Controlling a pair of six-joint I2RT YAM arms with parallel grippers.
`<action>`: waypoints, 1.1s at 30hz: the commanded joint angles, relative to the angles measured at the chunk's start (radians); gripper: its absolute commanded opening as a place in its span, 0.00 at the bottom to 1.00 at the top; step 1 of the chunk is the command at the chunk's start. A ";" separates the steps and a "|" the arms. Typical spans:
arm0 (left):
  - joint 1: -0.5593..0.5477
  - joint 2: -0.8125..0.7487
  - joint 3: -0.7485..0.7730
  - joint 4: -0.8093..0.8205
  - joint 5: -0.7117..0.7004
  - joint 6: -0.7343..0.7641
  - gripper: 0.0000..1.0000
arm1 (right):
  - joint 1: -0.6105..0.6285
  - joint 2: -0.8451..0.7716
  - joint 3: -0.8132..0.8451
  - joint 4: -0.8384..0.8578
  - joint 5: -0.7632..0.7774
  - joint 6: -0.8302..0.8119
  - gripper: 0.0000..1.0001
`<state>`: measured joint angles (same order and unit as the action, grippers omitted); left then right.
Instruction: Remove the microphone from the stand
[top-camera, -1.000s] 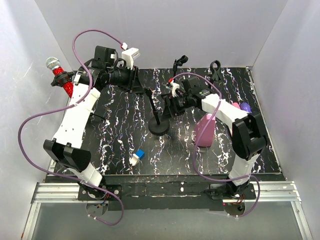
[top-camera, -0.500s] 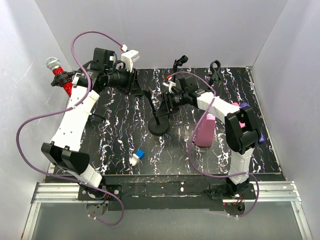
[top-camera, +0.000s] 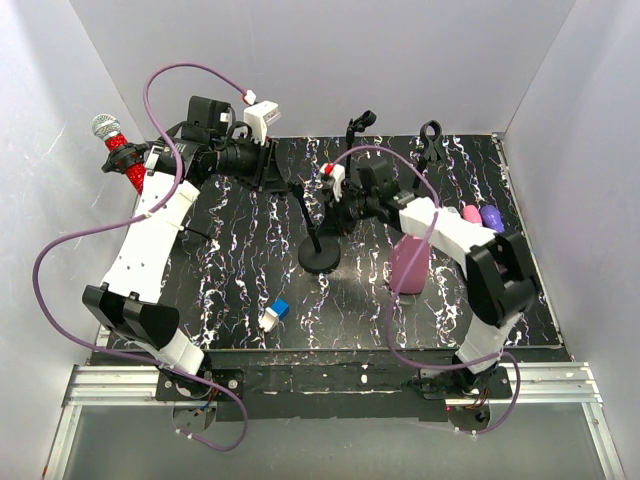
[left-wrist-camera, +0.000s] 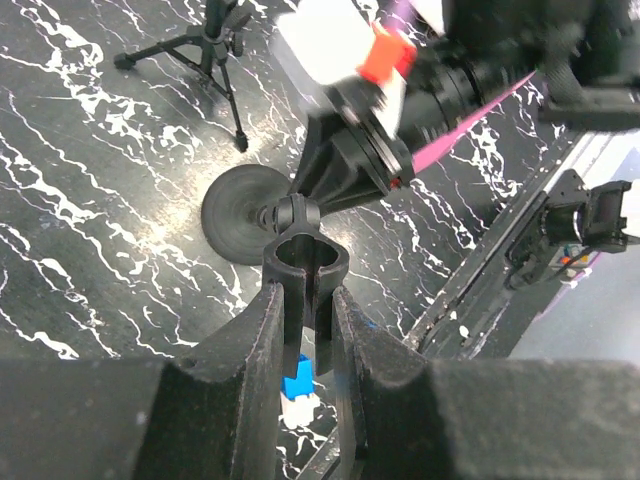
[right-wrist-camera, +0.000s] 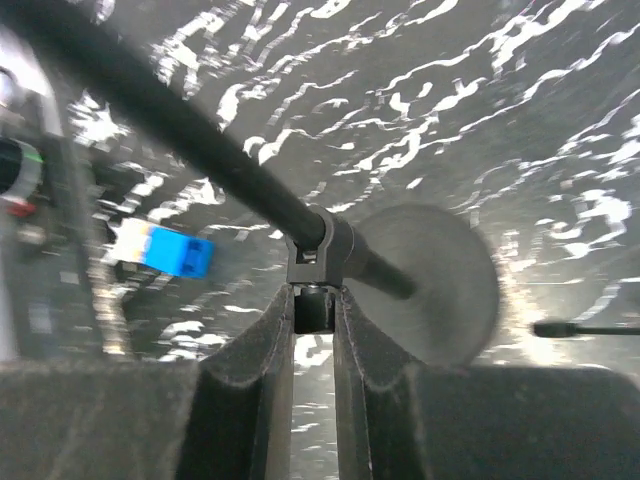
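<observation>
Microphone (top-camera: 118, 150), red and silver-headed, sits at the far left edge of the table (top-camera: 240, 300), well apart from the stand (top-camera: 319, 255). The left gripper (left-wrist-camera: 308, 295) has its jaws clamped on the empty clip (left-wrist-camera: 305, 258), and the right gripper (right-wrist-camera: 313, 298) on the pole joint (right-wrist-camera: 320, 245). We would steady the base before letting go.

Likely lab: white-walled robot enclosure (top-camera: 400, 60)

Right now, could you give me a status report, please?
Left gripper shut on stand clip. Right gripper shut on stand pole. Microphone already out, far left.

microphones 3; stands (top-camera: 318, 250) 3 (two at back); bottle (top-camera: 410, 262) 1; blue block (top-camera: 279, 309) 1
</observation>
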<state>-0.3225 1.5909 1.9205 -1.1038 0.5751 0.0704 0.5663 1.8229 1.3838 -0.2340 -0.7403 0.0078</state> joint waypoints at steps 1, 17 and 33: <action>0.007 -0.032 0.020 -0.001 0.022 -0.020 0.00 | 0.079 -0.180 -0.230 0.273 0.319 -0.524 0.01; 0.007 -0.014 0.015 0.010 0.065 -0.041 0.00 | 0.138 -0.220 -0.624 1.061 0.378 -1.226 0.46; 0.007 -0.031 -0.017 0.002 0.068 0.031 0.00 | 0.029 -0.217 -0.074 -0.014 0.090 0.095 0.59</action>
<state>-0.3172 1.6016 1.9118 -1.0813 0.6102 0.0731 0.6151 1.5459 1.3159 -0.0441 -0.5087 -0.2947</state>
